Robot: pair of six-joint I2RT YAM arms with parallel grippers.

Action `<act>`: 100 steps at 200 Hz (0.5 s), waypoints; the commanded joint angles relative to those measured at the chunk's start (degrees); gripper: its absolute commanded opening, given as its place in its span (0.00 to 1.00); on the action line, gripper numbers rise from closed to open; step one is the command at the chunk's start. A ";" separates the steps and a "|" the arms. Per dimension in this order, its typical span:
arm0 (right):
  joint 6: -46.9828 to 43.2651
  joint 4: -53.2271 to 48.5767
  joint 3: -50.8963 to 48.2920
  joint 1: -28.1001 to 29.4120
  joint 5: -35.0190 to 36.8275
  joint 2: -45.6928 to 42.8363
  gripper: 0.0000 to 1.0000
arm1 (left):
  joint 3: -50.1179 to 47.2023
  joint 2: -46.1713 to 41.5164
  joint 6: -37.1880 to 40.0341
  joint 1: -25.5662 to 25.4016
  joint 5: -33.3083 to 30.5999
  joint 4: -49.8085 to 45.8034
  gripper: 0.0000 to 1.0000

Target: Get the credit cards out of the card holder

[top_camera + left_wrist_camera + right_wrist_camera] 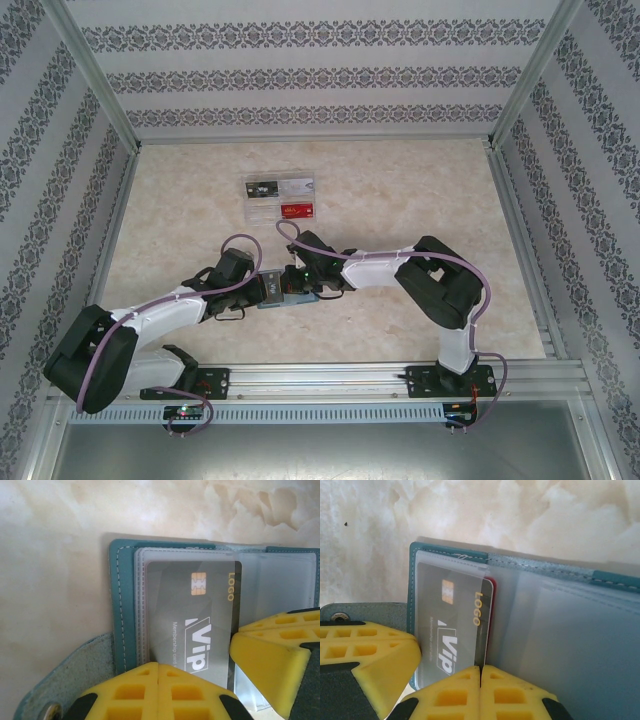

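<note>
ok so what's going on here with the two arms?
Both arms meet mid-table over the open teal card holder. The left tool and right tool are both down over it, the right one at the edge of a grey VIP card in a clear sleeve, with a red card behind it. Whether either pinches anything is unclear. The grey card is not out yet.

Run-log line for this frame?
left tool: at card holder edge, grip unclear | right tool: at VIP card, grip unclear | card holder: open, flat on table
</note>
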 commanded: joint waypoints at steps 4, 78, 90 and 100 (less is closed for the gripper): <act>0.87 1.52 -2.11 -0.44 0.00 -1.55 0.00 | -0.36 1.41 0.31 0.69 -2.49 -1.73 0.00; 1.21 2.30 -6.90 -2.50 1.03 -5.70 0.00 | -0.02 1.23 0.29 0.75 -3.03 -2.71 0.00; 1.12 2.04 -7.46 -2.84 1.29 -6.67 0.00 | 0.03 1.15 0.34 0.72 -3.01 -2.74 0.00; 0.87 1.82 -8.08 -3.26 1.27 -7.32 0.00 | 0.18 1.15 0.35 0.69 -2.86 -2.83 0.00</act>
